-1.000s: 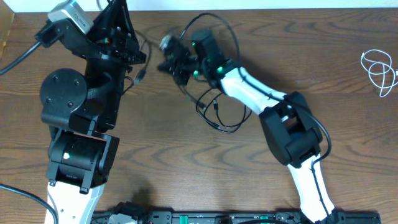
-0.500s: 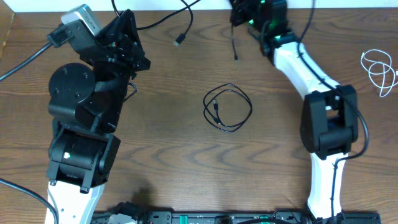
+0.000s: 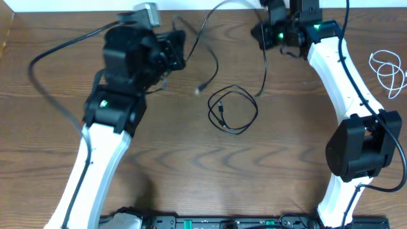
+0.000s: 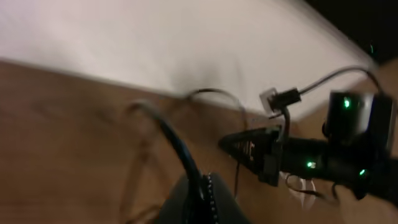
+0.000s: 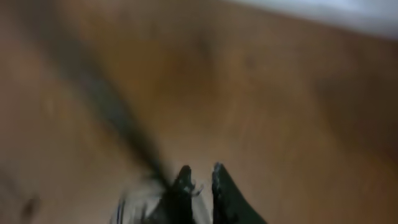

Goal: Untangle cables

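Left gripper [image 3: 178, 52] near the table's [image 3: 191, 165] far edge, pinched tight on a black cable [image 4: 178, 147], coiled black cable [image 3: 233, 110] flat mid-table, apart from both grippers, right gripper [image 3: 262, 33] at far edge, too blurry to tell its grip, black strand [image 3: 264, 63] hanging below it, white cable [image 3: 388, 71] at right edge.

The worktop [image 3: 159, 159] is brown, with darker wavy wood grain. The coiled cable [image 3: 220, 109] at the centre of the frame is black. The looped cable [image 3: 386, 71] at the right edge is white. The left arm [image 3: 105, 152] and the right arm [image 3: 337, 70] are white with black joints. Small green lights glow on the right arm near the top of the frame.
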